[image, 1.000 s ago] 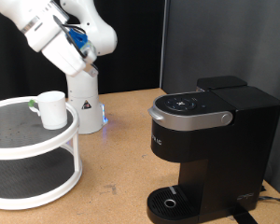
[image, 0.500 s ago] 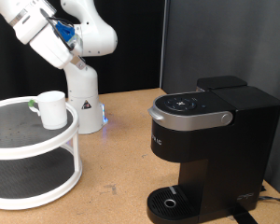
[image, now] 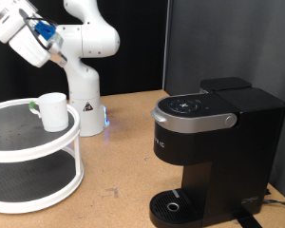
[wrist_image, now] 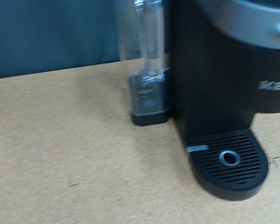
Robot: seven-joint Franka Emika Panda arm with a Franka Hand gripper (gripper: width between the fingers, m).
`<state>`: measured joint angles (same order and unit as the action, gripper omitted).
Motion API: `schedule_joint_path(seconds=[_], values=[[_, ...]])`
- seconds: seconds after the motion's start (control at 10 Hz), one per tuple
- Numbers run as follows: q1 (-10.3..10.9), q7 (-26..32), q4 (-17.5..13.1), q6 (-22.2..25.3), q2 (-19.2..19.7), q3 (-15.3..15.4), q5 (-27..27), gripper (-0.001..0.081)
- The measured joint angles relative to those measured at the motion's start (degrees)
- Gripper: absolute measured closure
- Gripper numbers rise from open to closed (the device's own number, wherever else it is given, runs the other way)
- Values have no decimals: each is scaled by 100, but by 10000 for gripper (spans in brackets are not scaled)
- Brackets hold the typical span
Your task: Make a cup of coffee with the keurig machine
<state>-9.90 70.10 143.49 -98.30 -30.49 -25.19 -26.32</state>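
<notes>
1. Cup (image: 53, 111): white mug, upright on the top tier of a round white two-tier shelf (image: 28, 142) at the exterior view's left. Nothing touches it. A small green patch shows on its handle, too small to tell what.
2. Keurig machine (image: 214, 152): black, boxy, at the exterior view's right, lid down, silver-grey band around the top. Round drip tray (image: 171, 205) at its base is bare, no cup on it. Wrist view shows the machine's front with the drip tray (wrist_image: 226, 161) and a clear water tank (wrist_image: 147, 56) beside the body.
3. Tool (image: 14, 33): at the exterior view's top left corner, raised high above the shelf, well apart from both cup and machine. Partly cut by the frame edge; cannot tell whether its fingers are spread or pressed together. Fingers not seen in the wrist view, nothing seen between them.
4. Arm base (image: 85, 104): white, standing just behind the shelf, small blue light low on it.
5. Surface (image: 123, 161): brown, chipboard-like, carries shelf, machine and arm base.
6. Room: dark curtain behind everything, a lighter strip of wall at the exterior view's right side.
</notes>
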Motion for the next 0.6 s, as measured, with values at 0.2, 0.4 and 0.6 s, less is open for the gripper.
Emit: schedule_joint_path(seconds=[0.2,0.4,0.6], values=[[-133,151,4,397,-190,-177,243,806],[-135,141,13,352,-171,-177,241,806],[-338,106,181,-72,-306,-191,238,806]])
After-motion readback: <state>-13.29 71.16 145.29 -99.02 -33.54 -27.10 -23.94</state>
